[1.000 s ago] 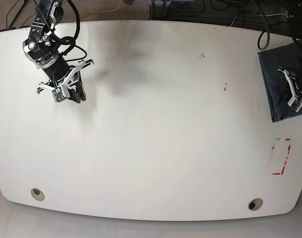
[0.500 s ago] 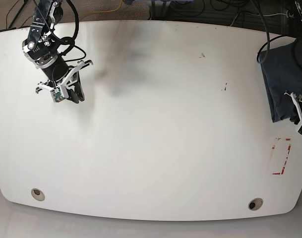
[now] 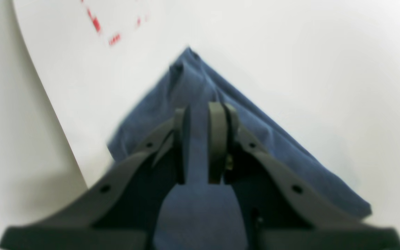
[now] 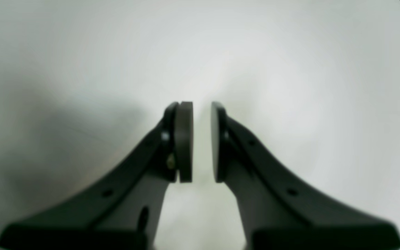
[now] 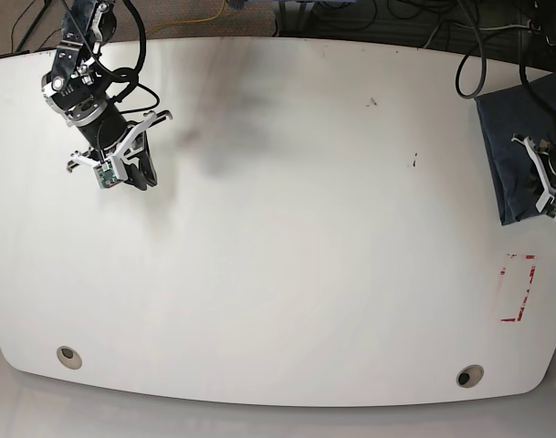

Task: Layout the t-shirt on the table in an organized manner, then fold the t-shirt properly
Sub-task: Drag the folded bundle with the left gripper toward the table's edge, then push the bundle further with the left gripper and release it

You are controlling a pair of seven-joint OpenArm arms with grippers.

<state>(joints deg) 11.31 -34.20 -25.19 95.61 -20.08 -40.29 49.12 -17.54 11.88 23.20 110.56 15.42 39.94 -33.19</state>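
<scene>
— Navy cloth first: in the base view, where's the t-shirt (image 5: 518, 137)?

— Bunched at the far right edge of the white surface (image 5: 296, 237), under the left end effector (image 5: 553, 185). The right end effector (image 5: 131, 173) hangs far left.

— Left wrist view?

— Pads nearly together, holding nothing above the t-shirt (image 3: 200, 152) (blurred, mind).

— Right wrist view?

— Right end effector (image 4: 201, 142) nearly closed, a slim gap, holding nothing above bare surface (image 4: 290, 69).
</scene>
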